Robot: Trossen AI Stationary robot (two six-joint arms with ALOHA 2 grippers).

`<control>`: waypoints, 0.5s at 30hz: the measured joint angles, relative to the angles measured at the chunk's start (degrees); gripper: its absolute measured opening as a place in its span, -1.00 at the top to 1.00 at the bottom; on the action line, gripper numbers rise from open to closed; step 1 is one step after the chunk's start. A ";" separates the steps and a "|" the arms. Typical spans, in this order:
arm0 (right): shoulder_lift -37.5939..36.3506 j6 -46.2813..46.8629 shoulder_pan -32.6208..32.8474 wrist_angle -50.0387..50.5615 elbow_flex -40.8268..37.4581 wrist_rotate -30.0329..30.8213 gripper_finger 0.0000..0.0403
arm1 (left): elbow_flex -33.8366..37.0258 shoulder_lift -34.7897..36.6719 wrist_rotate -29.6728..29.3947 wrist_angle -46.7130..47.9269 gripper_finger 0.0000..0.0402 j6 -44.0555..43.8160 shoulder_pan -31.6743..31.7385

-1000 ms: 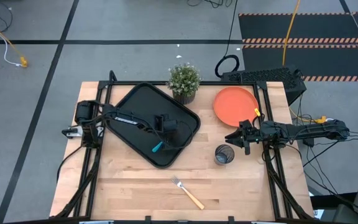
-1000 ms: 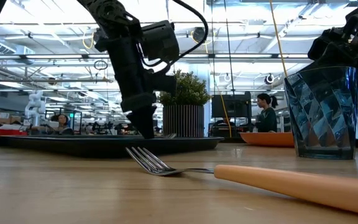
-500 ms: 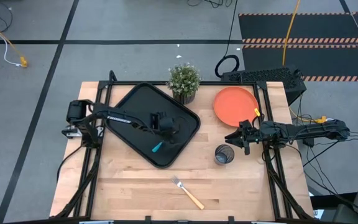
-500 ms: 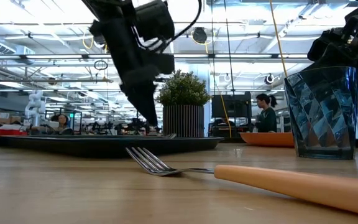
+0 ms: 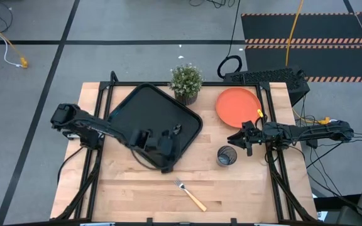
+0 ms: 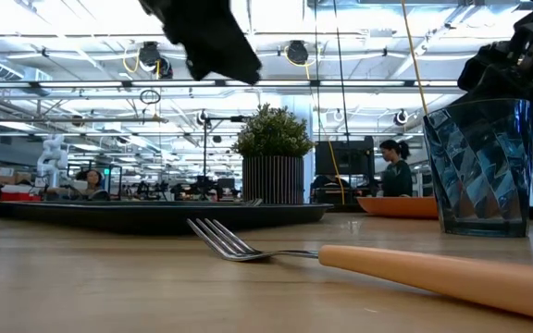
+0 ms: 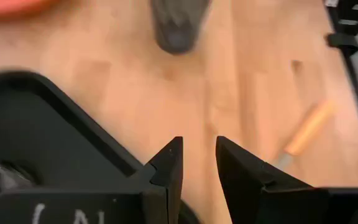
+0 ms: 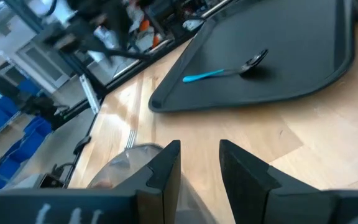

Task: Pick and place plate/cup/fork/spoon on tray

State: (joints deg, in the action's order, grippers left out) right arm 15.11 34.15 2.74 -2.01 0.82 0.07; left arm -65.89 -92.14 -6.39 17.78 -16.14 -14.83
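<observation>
Spoon (image 8: pixel 229 70) lies flat inside the tray (image 5: pixel 146 110), blue handle and dark bowl both on the black floor. Left gripper (image 7: pixel 197 163) hangs over the tray's near corner, fingers parted with a narrow gap and nothing between them. Right gripper (image 5: pixel 236 139) sits beside the cup (image 5: pixel 226 156), fingers likewise a little apart and empty, cup just ahead of them on the wood. Plate (image 5: pixel 238 105) rests on the table right of the plant (image 5: pixel 185 80), outside the tray. Fork (image 5: pixel 190 194) lies on the bare wood near the front edge, well apart from both grippers
</observation>
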 joint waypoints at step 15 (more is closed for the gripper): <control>0.02 -9.16 -0.02 -2.01 0.00 1.10 0.48 | 0.00 -6.38 -6.62 -15.09 0.52 -16.12 -11.89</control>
State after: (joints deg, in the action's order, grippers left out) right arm 15.14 24.99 2.72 -4.02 0.82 1.18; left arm -65.89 -98.52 -13.01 2.69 -32.26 -26.72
